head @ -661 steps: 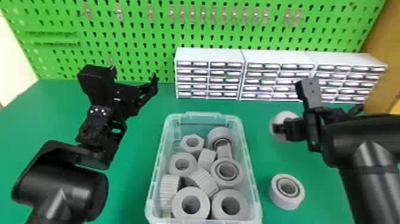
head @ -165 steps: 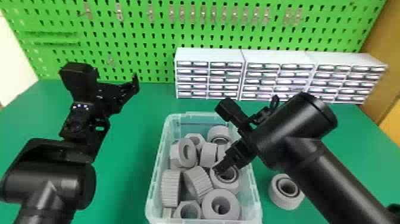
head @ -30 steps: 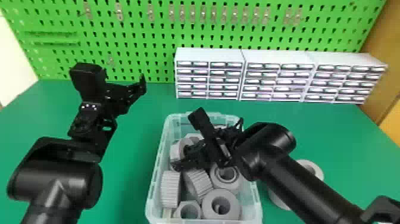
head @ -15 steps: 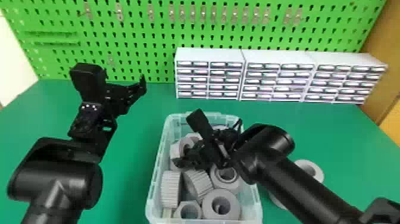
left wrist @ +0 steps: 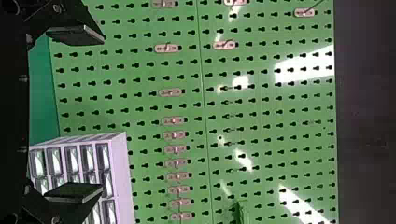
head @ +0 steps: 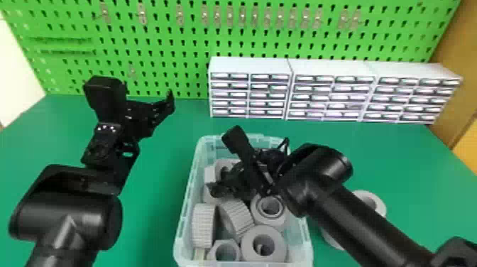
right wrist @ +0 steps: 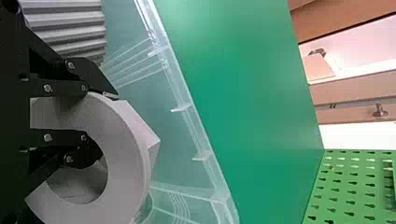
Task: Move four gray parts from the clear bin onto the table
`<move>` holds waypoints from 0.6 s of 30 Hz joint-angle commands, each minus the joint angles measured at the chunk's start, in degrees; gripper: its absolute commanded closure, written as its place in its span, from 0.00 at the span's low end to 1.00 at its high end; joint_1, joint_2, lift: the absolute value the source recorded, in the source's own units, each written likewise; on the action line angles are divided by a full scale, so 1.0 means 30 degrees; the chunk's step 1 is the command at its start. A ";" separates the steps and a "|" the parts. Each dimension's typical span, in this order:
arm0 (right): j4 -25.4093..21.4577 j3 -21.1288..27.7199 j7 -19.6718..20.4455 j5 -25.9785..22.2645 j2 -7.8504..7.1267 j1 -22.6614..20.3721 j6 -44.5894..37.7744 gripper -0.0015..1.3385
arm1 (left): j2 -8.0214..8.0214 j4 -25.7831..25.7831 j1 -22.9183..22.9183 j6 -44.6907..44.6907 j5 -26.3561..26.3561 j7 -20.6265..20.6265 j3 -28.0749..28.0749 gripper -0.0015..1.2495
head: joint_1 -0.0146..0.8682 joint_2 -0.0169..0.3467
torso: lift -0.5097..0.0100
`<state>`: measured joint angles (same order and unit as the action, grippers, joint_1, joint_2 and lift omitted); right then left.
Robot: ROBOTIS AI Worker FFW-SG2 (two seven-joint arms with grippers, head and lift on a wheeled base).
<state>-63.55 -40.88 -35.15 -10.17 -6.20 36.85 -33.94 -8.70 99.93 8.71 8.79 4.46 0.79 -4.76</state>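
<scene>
Low in the clear bin, my right gripper is among the gray parts. In the right wrist view my right gripper is shut on the wall of a gray ring, one finger in its hole and the other outside. A hexagonal gray part lies behind that ring. Several gray parts fill the bin, such as a plain ring and a ribbed one. Left of the bin, my left gripper is parked above the table; in its wrist view the left gripper stands open and holds nothing.
Right of the bin, two gray parts sit on the green table, one a ring, both partly behind my right arm. White drawer cabinets line the back before a green pegboard.
From above the table right of the bin, my right gripper has moved left and lower and taken hold of a ring. A second gray part now shows on the table. The last half second brings hardly any change.
</scene>
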 commanded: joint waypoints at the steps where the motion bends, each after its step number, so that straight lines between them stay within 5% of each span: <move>1: -0.1755 0.1321 -0.0002 0.1574 -0.0161 -0.0388 -0.1168 0.72 | 0.0000 0.0000 -0.0060 0.0000 0.0009 0.0000 0.0064 0.14 | 0.78 0.14 | 0.89; 18: -0.9724 0.7562 -0.0031 0.6262 -0.0630 -0.2937 -0.7085 0.72 | 0.0000 0.0206 -0.0383 0.0000 0.0067 0.0117 0.0474 0.14 | 0.78 0.14 | 0.89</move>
<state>-87.07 -22.89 -35.24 6.00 -7.46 30.25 -50.74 -8.70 100.29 7.72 8.79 4.66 1.14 -3.60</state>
